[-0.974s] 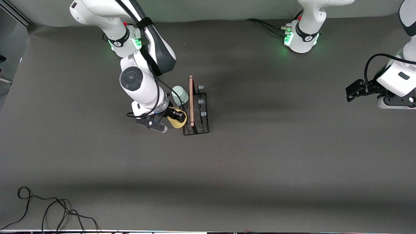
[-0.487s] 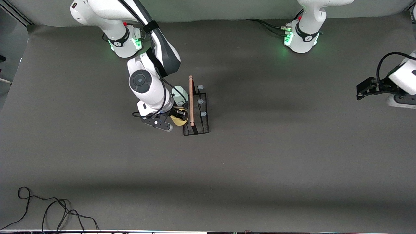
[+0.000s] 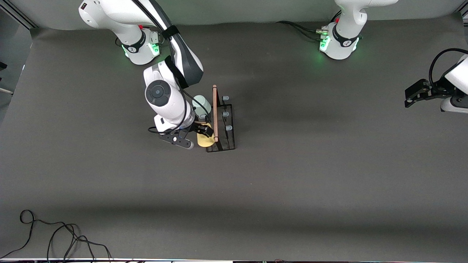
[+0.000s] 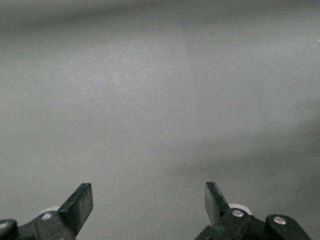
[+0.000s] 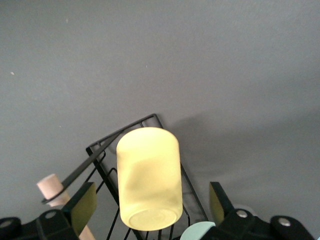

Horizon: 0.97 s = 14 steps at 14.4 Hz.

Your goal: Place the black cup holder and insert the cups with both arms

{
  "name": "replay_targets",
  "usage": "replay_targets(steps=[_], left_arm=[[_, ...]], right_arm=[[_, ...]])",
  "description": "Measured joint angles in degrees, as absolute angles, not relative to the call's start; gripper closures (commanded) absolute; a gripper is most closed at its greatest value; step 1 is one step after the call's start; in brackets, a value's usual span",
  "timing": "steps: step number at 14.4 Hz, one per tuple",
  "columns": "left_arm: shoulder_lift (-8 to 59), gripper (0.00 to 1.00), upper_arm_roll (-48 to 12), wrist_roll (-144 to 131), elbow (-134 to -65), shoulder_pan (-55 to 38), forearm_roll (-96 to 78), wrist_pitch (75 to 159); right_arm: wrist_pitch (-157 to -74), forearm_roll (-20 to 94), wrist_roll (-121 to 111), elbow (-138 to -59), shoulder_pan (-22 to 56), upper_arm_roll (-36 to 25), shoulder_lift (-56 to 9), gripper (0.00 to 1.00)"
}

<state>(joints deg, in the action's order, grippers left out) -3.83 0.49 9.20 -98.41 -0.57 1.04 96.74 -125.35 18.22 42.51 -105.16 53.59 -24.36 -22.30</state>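
Yellow cup (image 5: 148, 177) on black cup holder (image 3: 221, 126), right tool (image 3: 203, 130) released, left tool (image 4: 149, 200) released, grey table (image 3: 292, 175)

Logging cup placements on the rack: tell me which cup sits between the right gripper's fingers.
The yellow cup, upended on the black cup holder, between the right gripper's open fingers. The mint green cup sits farther from the front camera, outside them.

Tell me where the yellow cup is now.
The yellow cup sits upturned on the black cup holder, between the open right gripper's fingers, nearer the camera than the mint cup.
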Motion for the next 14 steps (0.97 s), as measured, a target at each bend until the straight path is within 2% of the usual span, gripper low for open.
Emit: replay_targets(steps=[7, 11, 14], left_arm=[[-3.83, 0.0, 0.47, 9.2, -98.43, -0.59, 1.02, 96.41], [-3.81, 0.0, 0.62, 9.2, -98.46, -0.58, 1.01, 96.09], [-3.68, 0.0, 0.64, 9.2, -98.5, -0.57, 1.0, 96.03]], right_arm=[[-91.87, 18.17, 30.47, -87.92, 53.46, -40.45, -18.19, 0.0], [-79.99, 17.76, 19.78, -83.24, 53.4, -50.61, -16.3, 0.0], [-76.18, 13.33, 11.09, -82.07, 53.28, -56.08, -15.34, 0.0]])
